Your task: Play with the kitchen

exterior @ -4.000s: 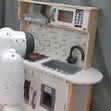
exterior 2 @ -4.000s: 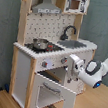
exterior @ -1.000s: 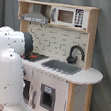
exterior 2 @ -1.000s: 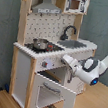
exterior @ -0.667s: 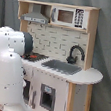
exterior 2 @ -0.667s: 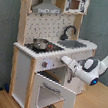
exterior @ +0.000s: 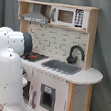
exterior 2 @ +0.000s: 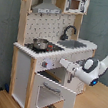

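while the kitchen [exterior 2: 46, 48] stands tall against the dark curtain [exterior 2: 5, 36] in both exterior views, my white arm [exterior 2: 107, 59] reaches in from the second exterior view's right. its oven door [exterior 2: 55, 93] hangs open, swung outward below the counter. up top sit the grey hood [exterior 2: 46, 9] and the little microwave [exterior 2: 74, 4]. on the counter, the grey sink [exterior 2: 77, 44] lies under the black faucet [exterior 2: 69, 31] — beside it a small pot [exterior 2: 40, 44] rests on the stovetop. my gripper [exterior 2: 64, 64] is right at the front panel by the knobs [exterior 2: 46, 64]; whether my fingers are apart or together i cannot tell.
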Robot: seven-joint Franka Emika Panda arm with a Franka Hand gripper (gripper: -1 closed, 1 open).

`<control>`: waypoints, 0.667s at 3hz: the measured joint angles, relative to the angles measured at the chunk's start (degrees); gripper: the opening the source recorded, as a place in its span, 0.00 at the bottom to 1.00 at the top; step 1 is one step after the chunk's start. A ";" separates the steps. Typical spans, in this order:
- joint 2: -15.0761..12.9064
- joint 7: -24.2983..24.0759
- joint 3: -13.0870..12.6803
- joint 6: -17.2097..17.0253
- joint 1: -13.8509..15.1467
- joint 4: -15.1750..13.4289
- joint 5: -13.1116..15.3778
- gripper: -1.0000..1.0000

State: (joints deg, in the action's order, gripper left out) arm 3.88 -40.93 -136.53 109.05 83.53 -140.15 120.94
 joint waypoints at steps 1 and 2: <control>0.36 6.97 -0.10 -0.54 0.00 0.00 0.12 0.00; 0.68 12.89 -0.18 -1.00 -0.01 -0.01 0.22 0.00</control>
State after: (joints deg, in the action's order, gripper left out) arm 4.55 -28.04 -136.71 108.04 83.52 -140.15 121.15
